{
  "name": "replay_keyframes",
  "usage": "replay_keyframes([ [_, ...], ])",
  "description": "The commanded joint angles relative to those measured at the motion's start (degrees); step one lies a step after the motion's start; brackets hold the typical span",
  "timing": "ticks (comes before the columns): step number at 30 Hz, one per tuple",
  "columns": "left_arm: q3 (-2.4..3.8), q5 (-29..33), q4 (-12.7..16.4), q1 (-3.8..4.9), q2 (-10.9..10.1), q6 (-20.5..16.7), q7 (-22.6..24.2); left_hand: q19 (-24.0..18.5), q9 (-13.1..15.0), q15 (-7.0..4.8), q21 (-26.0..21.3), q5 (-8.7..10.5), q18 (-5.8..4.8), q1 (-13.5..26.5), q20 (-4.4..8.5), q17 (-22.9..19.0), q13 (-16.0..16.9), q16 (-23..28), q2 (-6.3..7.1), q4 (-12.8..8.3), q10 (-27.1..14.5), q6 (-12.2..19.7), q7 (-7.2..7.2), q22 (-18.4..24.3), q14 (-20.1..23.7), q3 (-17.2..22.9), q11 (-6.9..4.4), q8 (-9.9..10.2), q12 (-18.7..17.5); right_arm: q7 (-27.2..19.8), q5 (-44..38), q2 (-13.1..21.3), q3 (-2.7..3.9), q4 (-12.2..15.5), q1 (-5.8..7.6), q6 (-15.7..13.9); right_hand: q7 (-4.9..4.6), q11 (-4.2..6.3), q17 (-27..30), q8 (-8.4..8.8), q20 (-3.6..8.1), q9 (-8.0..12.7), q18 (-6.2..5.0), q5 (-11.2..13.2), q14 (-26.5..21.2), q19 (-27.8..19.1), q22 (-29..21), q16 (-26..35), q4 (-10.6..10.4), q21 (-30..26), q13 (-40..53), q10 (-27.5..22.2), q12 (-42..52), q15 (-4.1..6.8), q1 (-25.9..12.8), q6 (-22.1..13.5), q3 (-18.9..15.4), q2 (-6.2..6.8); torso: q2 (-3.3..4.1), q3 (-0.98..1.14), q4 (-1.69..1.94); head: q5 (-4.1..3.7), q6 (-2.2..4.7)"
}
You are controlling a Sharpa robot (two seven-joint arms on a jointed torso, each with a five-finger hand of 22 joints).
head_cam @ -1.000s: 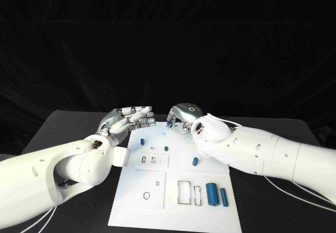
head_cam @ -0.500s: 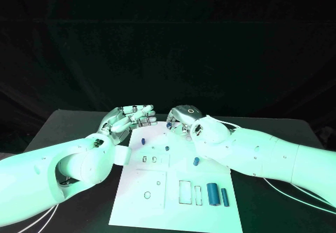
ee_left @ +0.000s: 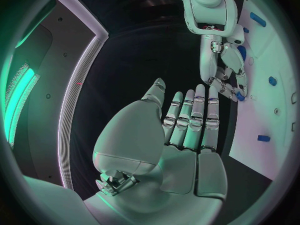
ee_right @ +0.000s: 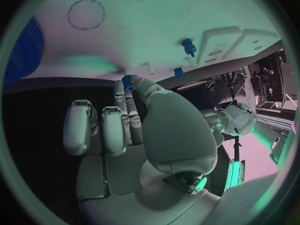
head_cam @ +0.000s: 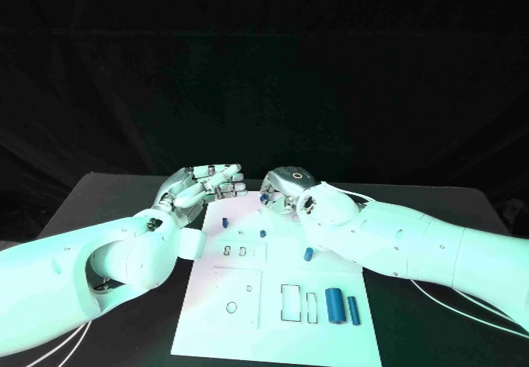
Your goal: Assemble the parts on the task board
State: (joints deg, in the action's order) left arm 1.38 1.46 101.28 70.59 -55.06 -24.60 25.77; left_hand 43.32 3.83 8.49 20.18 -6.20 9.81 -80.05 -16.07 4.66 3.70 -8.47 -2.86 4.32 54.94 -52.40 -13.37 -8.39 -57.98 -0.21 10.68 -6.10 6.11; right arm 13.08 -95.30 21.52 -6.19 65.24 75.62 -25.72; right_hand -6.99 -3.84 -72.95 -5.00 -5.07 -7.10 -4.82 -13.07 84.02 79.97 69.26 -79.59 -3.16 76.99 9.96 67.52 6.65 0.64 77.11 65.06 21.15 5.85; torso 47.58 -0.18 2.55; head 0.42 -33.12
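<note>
Up at the far edge of the white board [head_cam: 276, 313], the right hand [head_cam: 289, 187] pinches a small blue part [ee_right: 129, 81] at its fingertips. Beside it, the left hand [head_cam: 204, 185] hovers with fingers slightly curled and close together, holding nothing. Other blue parts [head_cam: 341, 306] lie on the board.

A robotics laboratory test station: a black table [head_cam: 99, 191] stands before black curtain backdrops [head_cam: 264, 84], with a white task board [head_cam: 248, 321] at its centre bearing cut-out slots and small blue parts [head_cam: 334, 305]. White cables [head_cam: 463, 306] trail from the robot's arm, and a glowing light strip [ee_left: 17, 100] edges a panel beside the rig.
</note>
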Motion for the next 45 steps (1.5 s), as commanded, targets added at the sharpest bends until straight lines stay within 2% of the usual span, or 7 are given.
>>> replay_keyframes([
  [1,0.05,0.0,0.2,0.15,0.1,1.1,0.3,0.0,-0.1,0.30,0.2,-0.05,0.58,0.2,-0.14,-0.1,0.0,0.4,-0.14,-0.1,0.0,0.0,-0.61,0.1,0.2,-0.4,0.47,0.2,-0.2,0.3,-0.2,-0.3,-0.10,-0.3,-0.18,1.5,-0.32,-0.31,0.2,0.79,-0.31,0.1,0.65,0.5,2.9,-0.6,-0.4,-0.1,-0.4,-0.4,-0.4,-1.1,-0.8,-0.15,-0.3,-0.8,0.2,0.54,0.03,0.00,0.02,-0.02,0.00],
  [10,0.04,0.0,0.3,0.25,-0.1,1.2,0.0,-0.1,-0.1,0.33,0.2,-0.05,0.57,0.2,-0.15,-0.1,0.0,0.5,-0.17,-0.2,0.0,0.0,-0.64,0.1,0.2,-0.4,0.51,0.3,-0.3,0.8,0.2,-0.3,-0.13,-0.5,-0.20,1.6,-0.70,-1.82,1.4,1.53,-1.52,1.6,-0.12,4.2,2.5,-2.6,-3.9,0.5,-1.2,-3.1,-1.5,-6.5,-3.0,-1.45,-1.6,-8.2,-1.1,2.36,-0.02,0.01,0.00,-0.10,0.04],
  [18,0.04,0.0,0.4,0.26,-0.7,1.2,0.0,-0.1,-0.1,0.33,0.2,-0.05,0.57,0.2,-0.15,-0.1,0.0,0.5,-0.17,-0.2,0.0,0.0,-0.64,0.1,0.2,-0.4,0.51,0.3,-0.3,1.2,-0.1,4.8,-0.05,5.9,0.07,-1.3,0.05,-1.91,1.7,1.12,-1.82,1.7,-0.20,3.9,2.4,-2.6,-4.0,0.6,-1.4,-3.5,-1.3,-7.1,-2.2,-1.57,-1.5,-8.6,-2.8,2.61,-0.21,0.01,-0.34,0.28,0.16],
  [28,0.02,0.5,-0.2,0.26,-0.9,1.5,-0.1,-0.1,-0.1,0.35,0.2,-0.04,0.57,0.2,-0.16,-0.1,0.0,0.6,-0.18,-0.2,-0.1,0.0,-0.66,0.1,0.2,-0.4,0.53,0.3,-0.4,0.1,9.8,18.4,0.86,18.6,1.84,1.3,-0.53,1.29,-1.1,-0.30,0.03,0.7,0.45,2.7,3.2,-0.6,-0.2,-1.4,-2.6,-1.2,3.8,10.2,7.5,0.83,-2.3,-4.3,-4.2,3.43,-1.01,-0.01,-1.31,-0.47,0.50],
  [33,0.02,0.6,-0.5,0.26,-0.7,1.6,-0.1,-0.2,-0.1,0.38,0.2,-0.02,0.57,0.3,-0.17,-0.1,0.0,0.7,-0.12,-0.2,-0.2,0.1,-0.66,0.1,0.3,-0.4,0.57,0.5,-0.5,1.6,14.8,22.1,1.01,19.6,2.38,7.7,0.80,2.38,-10.8,-1.78,0.78,-0.2,2.19,0.2,4.9,3.2,7.3,-7.3,-5.8,4.0,51.0,16.8,56.0,2.20,-7.0,-5.4,-9.4,2.94,-1.33,0.00,-1.62,-0.64,0.58],
  [35,0.01,0.6,-0.7,0.26,-0.7,1.7,-0.1,-0.2,-0.1,0.38,0.2,-0.02,0.57,0.3,-0.17,-0.1,0.0,0.7,-0.12,-0.2,-0.2,0.1,-0.66,0.1,0.3,-0.4,0.57,0.5,-0.5,1.9,15.6,23.0,1.03,19.5,2.49,9.2,-0.60,2.14,-12.6,-2.36,1.07,-0.6,2.17,-0.5,5.1,3.6,8.5,-8.3,-5.9,4.7,63.8,16.5,68.3,1.12,-7.3,-7.1,-12.0,3.99,-1.41,-0.01,-1.70,-0.64,0.48],
  [45,0.01,0.6,-1.0,0.25,-0.6,2.0,-0.2,-0.2,-0.1,0.39,0.2,-0.02,0.58,0.3,-0.18,-0.1,0.0,0.7,-0.12,-0.2,-0.2,0.1,-0.66,0.1,0.3,-0.4,0.57,0.5,-0.5,2.3,14.2,23.1,1.07,17.1,2.46,10.9,-1.59,0.09,-16.1,-3.83,-0.43,-1.4,2.65,-0.6,5.8,4.8,11.2,-10.0,-5.5,6.4,74.5,18.5,78.3,-0.16,-3.9,-11.7,-14.9,3.29,-1.32,-0.04,-1.64,-0.79,-0.04],
])
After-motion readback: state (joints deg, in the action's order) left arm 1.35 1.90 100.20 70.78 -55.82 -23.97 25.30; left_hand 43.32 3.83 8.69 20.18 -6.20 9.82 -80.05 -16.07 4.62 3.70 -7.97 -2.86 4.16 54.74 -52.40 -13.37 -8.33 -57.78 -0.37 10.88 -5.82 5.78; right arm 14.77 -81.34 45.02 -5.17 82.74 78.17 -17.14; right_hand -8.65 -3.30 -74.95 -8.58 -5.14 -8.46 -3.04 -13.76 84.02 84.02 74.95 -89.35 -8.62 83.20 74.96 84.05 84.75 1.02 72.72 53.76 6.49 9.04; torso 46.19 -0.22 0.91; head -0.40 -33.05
